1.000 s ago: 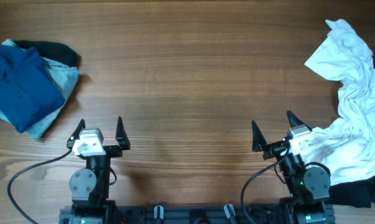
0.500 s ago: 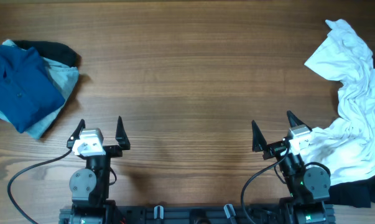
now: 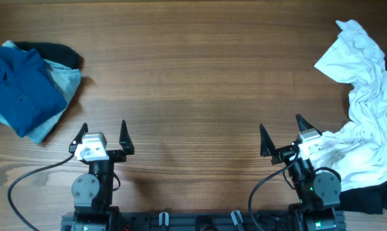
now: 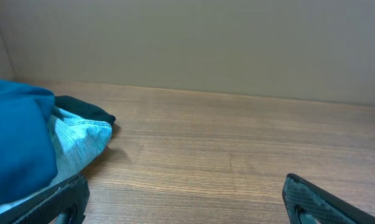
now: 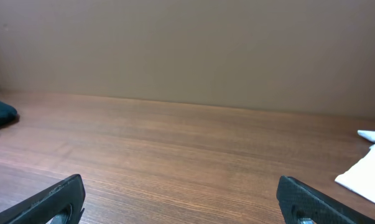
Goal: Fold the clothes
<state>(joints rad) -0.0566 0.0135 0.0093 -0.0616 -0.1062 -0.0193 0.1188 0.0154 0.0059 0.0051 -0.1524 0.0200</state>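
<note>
A crumpled white garment (image 3: 366,115) lies in a heap at the table's right edge; a corner of it shows in the right wrist view (image 5: 367,171). A folded stack lies at the far left: a dark blue shirt (image 3: 17,90) on a light blue piece (image 3: 63,82) with a dark piece (image 3: 52,51) behind. It also shows in the left wrist view (image 4: 25,149). My left gripper (image 3: 103,133) is open and empty near the front edge. My right gripper (image 3: 282,133) is open and empty, just left of the white garment.
A dark garment (image 3: 366,200) lies under the white heap at the front right corner. The wooden table (image 3: 193,77) spans the view. A black cable (image 3: 26,183) curls at the front left by the left arm's base.
</note>
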